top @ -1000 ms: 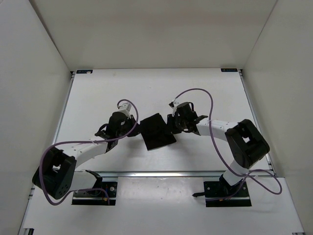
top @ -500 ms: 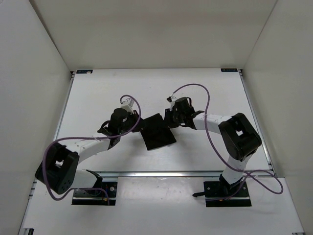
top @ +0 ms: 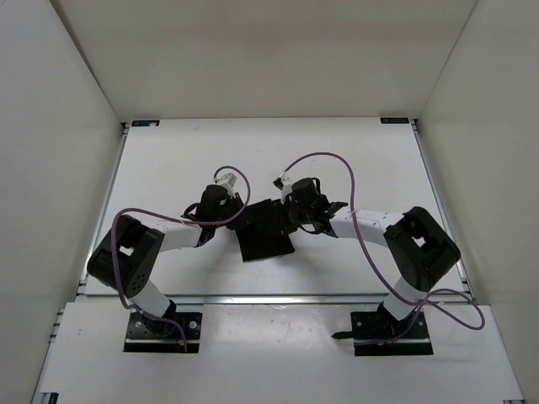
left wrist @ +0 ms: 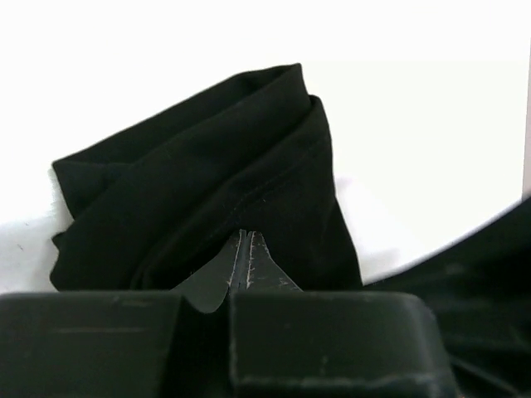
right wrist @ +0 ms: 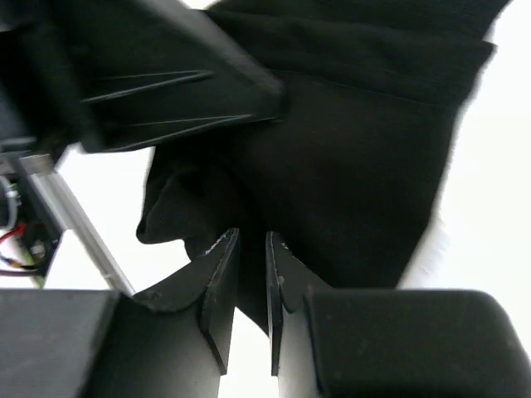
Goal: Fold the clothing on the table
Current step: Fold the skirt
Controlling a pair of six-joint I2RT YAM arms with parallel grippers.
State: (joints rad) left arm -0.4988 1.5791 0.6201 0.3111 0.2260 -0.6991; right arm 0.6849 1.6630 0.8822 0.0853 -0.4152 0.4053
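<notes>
The black clothing (top: 266, 236) lies folded into a small, skewed rectangle in the middle of the white table (top: 168, 160), with both grippers meeting at its far edge. My left gripper (top: 241, 220) comes in from the left. In the left wrist view its jaws (left wrist: 246, 236) are pressed together, tips against the clothing (left wrist: 207, 166), with no fabric seen between them. My right gripper (top: 291, 219) comes in from the right. In the right wrist view it (right wrist: 251, 240) is closed to a narrow slit with a fold of the clothing (right wrist: 365, 166) in it.
White enclosure walls stand close on three sides, and metal rails (top: 109, 202) run along the table's edges. Purple cables (top: 337, 160) loop above both arms. The left arm's gripper body (right wrist: 166, 83) fills the upper left of the right wrist view, very close to my right fingers.
Both grippers have moved toward each other over the clothing's far edge. The left arm's elbow has swung inward. The clothing has shifted slightly to the left and toward the near edge.
</notes>
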